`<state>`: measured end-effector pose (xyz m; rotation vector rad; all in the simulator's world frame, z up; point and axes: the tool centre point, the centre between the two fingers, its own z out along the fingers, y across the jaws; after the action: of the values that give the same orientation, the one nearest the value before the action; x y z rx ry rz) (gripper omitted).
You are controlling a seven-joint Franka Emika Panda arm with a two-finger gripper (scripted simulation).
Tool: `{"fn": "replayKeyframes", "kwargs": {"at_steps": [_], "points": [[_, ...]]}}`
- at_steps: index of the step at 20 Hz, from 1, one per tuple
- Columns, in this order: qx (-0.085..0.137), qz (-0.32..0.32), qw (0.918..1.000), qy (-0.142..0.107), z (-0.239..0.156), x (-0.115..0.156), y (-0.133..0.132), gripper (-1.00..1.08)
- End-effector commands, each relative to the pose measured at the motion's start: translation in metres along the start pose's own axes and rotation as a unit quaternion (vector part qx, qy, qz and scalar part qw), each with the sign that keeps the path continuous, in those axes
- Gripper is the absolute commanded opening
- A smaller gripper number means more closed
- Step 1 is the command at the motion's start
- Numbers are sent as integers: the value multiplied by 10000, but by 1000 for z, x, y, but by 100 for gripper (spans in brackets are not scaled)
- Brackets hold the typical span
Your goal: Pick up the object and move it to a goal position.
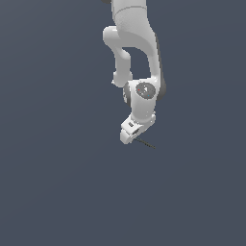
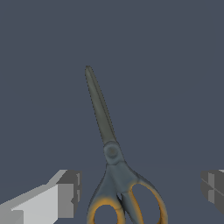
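The object is a small pair of scissors [image 2: 108, 131] with closed dark grey blades and orange-rimmed handle loops. In the exterior view it shows only as a thin dark rod [image 1: 147, 143] sticking out from under the white gripper [image 1: 129, 136] toward the exterior view's right. In the wrist view my gripper [image 2: 141, 190] is open. Its two grey fingertips [image 2: 69, 193] stand wide apart on either side of the handle loops and do not touch them. The blades point away from the gripper. The handle ends are cut off by the frame edge.
A plain dark blue-grey floor [image 1: 57, 192] fills both views. The white arm [image 1: 134, 43] comes down from the top of the exterior view. No other objects and no goal marker show.
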<state>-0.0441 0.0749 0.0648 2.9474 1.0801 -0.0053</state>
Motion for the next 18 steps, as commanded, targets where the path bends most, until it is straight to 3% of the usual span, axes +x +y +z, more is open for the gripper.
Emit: {"fn": "replayKeyframes", "kwargs": {"at_steps": [1,10,18], "points": [[2,-173,9998,13,4,0,-5,100],[7,-265,9996,16,9,0,-7,100],[6,-288,9996,18,43,0,-9,100]]}}
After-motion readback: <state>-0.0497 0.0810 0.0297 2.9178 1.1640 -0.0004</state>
